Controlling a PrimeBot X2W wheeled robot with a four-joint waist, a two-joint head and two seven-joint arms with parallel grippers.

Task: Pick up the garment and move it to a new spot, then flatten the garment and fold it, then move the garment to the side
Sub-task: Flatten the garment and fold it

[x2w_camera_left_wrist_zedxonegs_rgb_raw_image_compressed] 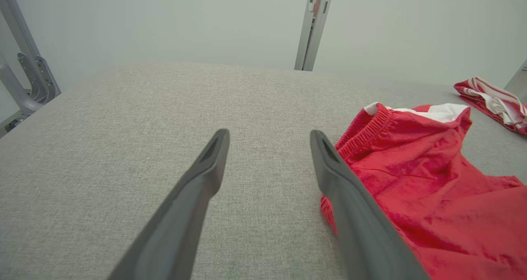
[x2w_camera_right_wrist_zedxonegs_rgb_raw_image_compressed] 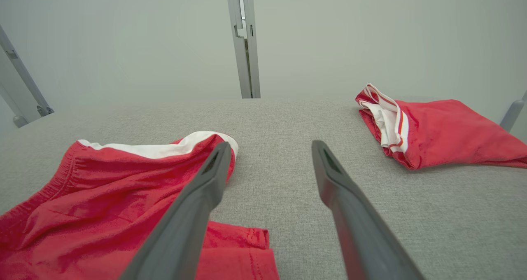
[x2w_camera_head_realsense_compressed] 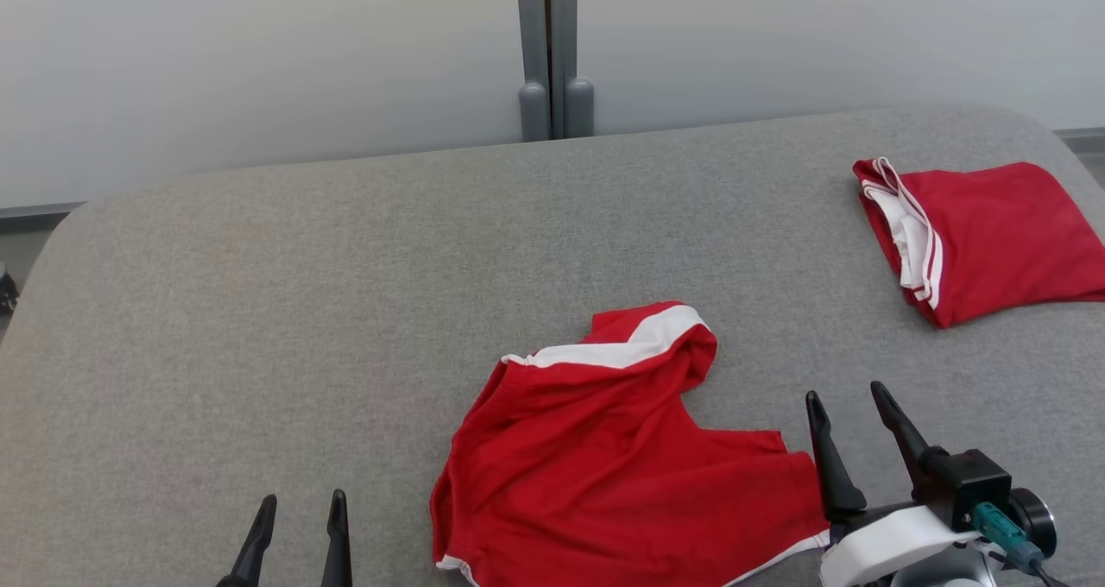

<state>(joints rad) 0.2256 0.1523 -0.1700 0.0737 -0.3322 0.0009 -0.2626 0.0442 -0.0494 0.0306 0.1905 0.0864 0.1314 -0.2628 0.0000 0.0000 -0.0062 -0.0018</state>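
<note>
A crumpled red garment [x2w_camera_head_realsense_compressed: 604, 449] with white trim lies on the grey padded table [x2w_camera_head_realsense_compressed: 302, 311], near its front edge at the centre. In the left wrist view the garment [x2w_camera_left_wrist_zedxonegs_rgb_raw_image_compressed: 420, 181] spreads to the right, and in the right wrist view the garment [x2w_camera_right_wrist_zedxonegs_rgb_raw_image_compressed: 103, 206] spreads to the left. My left gripper [x2w_camera_head_realsense_compressed: 298, 509] stands open at the lower left, a short way left of the cloth, with nothing between its fingers [x2w_camera_left_wrist_zedxonegs_rgb_raw_image_compressed: 206, 169]. My right gripper [x2w_camera_head_realsense_compressed: 850, 401] is open just off the garment's right edge, above the table, holding nothing; its fingers [x2w_camera_right_wrist_zedxonegs_rgb_raw_image_compressed: 337, 177] are spread wide.
A second red garment [x2w_camera_head_realsense_compressed: 984, 233] with white stripes lies folded at the table's far right; it is also in the right wrist view [x2w_camera_right_wrist_zedxonegs_rgb_raw_image_compressed: 436, 127]. A grey post [x2w_camera_head_realsense_compressed: 552, 52] rises behind the table's back edge. Bare grey padding stretches over the left half.
</note>
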